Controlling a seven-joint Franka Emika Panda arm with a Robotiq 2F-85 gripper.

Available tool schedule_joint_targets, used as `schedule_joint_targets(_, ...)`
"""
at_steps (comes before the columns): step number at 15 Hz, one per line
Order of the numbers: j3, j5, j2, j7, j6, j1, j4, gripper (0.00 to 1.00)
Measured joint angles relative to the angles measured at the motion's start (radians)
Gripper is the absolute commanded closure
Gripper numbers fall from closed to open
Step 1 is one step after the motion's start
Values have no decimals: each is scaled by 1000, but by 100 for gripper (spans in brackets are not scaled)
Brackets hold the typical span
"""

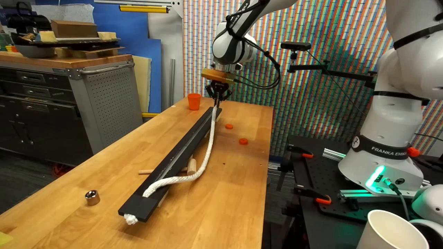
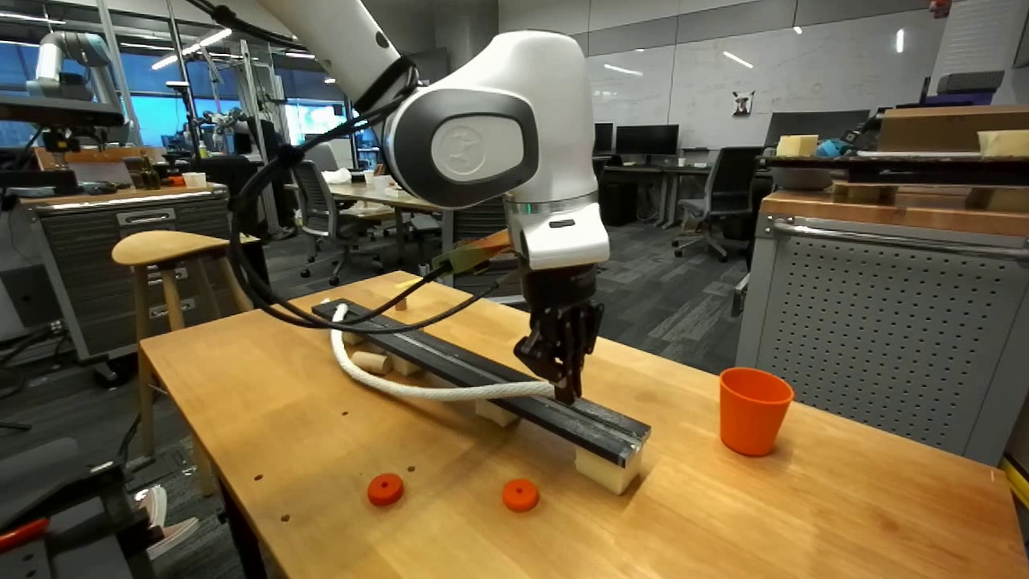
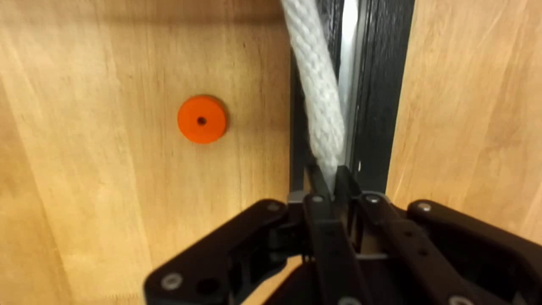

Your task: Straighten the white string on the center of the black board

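The black board (image 1: 173, 157) lies raised over the wooden table, with a groove along its middle; it also shows in an exterior view (image 2: 482, 371) and the wrist view (image 3: 379, 106). The white string (image 1: 209, 148) enters the board's near end, where a frayed tip pokes out. It bows off the board's side and sags to or near the table, then returns to the far part. The bow also shows in an exterior view (image 2: 434, 393). My gripper (image 2: 567, 394) is shut on the string over the far part of the board; the wrist view shows the string (image 3: 319, 84) between the fingertips (image 3: 328, 182).
An orange cup (image 2: 753, 410) stands beyond the board's far end. Two orange discs (image 1: 243, 141) lie on the bowed string's side. A wooden cylinder (image 1: 191, 166) lies against the board. A metal cylinder (image 1: 92, 197) stands on the opposite side. Pale blocks (image 2: 608, 466) support the board.
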Motion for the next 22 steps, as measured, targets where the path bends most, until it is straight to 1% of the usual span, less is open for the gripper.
schedule_joint_targets(6,-30,-33,46,128,-75,-26,89,97)
schedule_joint_targets(11,-31,-34,95,233,-150,-35,172,97)
schedule_joint_targets(15,-31,-34,146,307,-171,-41,237,97)
schedule_joint_targets(18,-31,-34,177,338,-184,-43,265,97)
schedule_joint_targets(22,-31,-44,193,347,-184,-47,262,97)
